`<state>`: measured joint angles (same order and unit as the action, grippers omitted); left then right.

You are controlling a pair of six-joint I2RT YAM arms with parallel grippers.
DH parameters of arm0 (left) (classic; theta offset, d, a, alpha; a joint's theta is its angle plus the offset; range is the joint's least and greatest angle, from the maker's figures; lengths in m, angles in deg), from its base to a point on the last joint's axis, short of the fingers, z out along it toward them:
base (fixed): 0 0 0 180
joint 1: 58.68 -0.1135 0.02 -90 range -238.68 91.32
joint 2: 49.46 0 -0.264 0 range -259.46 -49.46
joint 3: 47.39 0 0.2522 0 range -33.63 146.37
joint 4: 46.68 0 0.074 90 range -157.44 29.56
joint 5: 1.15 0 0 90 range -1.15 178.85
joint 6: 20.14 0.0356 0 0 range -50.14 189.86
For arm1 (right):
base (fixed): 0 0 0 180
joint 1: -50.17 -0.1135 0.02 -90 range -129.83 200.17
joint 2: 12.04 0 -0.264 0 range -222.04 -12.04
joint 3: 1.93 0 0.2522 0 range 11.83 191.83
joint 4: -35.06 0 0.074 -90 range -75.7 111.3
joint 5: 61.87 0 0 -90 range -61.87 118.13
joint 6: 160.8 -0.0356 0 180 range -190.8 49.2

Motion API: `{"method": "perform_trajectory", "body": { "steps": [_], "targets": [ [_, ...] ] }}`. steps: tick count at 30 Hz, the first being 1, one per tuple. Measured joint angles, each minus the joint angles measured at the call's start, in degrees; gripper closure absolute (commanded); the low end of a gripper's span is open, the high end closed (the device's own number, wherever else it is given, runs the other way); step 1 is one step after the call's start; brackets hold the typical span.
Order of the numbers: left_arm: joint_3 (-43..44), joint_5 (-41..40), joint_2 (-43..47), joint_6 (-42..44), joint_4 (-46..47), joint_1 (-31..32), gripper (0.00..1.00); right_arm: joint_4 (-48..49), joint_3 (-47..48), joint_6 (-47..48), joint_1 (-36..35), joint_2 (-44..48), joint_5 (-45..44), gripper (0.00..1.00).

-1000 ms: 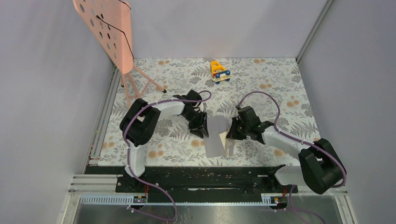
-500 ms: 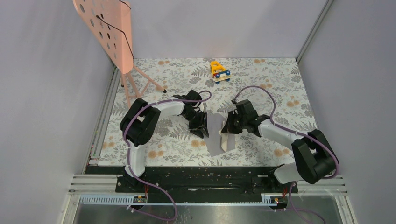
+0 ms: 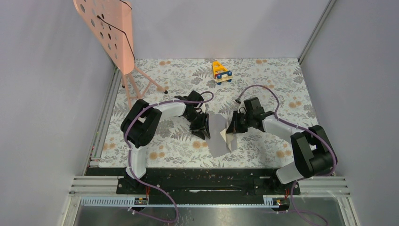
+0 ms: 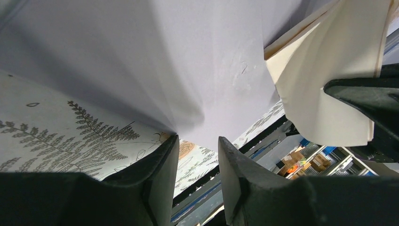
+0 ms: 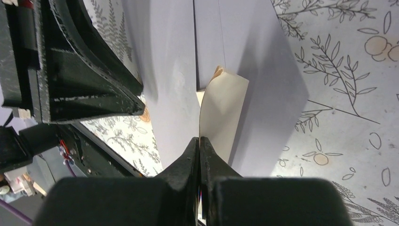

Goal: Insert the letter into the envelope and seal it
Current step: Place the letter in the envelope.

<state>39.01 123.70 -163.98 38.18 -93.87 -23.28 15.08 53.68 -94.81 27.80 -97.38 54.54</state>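
Note:
The grey-lilac envelope (image 3: 215, 137) lies on the floral table between the two grippers, and it fills the top of the left wrist view (image 4: 188, 56). My left gripper (image 3: 203, 128) is at its left edge with the jaws apart and nothing between them (image 4: 197, 140); the envelope's edge rises just past the fingertips. My right gripper (image 3: 232, 128) is shut on the cream folded letter (image 3: 229, 140). In the right wrist view the letter (image 5: 226, 103) runs from the shut jaws (image 5: 200, 141) to the envelope (image 5: 174, 70), its far end tucked at the envelope's fold.
A pink perforated stand (image 3: 106, 28) on thin legs is at the back left. A yellow toy car (image 3: 221, 72) sits at the back centre. A black rail (image 3: 207, 176) runs along the near edge. Grey walls close in both sides.
My right arm has swung its wrist toward the back and pulled the letter up and left against the envelope. The envelope has shifted slightly. The left gripper has stayed in place.

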Motion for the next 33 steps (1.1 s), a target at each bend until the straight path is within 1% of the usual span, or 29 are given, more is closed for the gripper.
{"method": "perform_trajectory", "body": {
  "steps": [4,9,11,18,25,28,33],
  "targets": [
    [0.17,-0.07,0.0,0.66,-0.55,0.04,0.62,-2.4,0.24,2.75,1.22,-0.52,2.16,1.0],
    [1.05,-0.39,0.0,1.7,-1.99,0.02,0.54,-4.94,0.79,4.79,1.55,-2.6,5.79,1.0],
    [1.53,-0.46,0.0,1.92,-2.36,0.02,0.52,-5.75,0.79,5.22,1.55,-2.93,7.04,1.0],
    [1.92,-0.59,0.0,2.34,-2.73,0.02,0.52,-8.11,0.72,6.75,1.53,-2.91,9.22,1.0],
    [2.12,-1.53,0.22,2.21,-2.84,0.02,0.53,-8.39,0.61,6.82,1.53,-2.56,9.2,1.0],
    [1.68,-3.76,2.56,1.79,-2.8,-0.13,0.5,-8.35,0.61,6.69,1.53,-2.1,9.14,1.0],
    [-1.57,-5.84,12.37,0.74,-2.64,-1.99,0.43,-8.15,0.09,6.29,1.53,-1.62,9.01,1.0]
  ]
}}
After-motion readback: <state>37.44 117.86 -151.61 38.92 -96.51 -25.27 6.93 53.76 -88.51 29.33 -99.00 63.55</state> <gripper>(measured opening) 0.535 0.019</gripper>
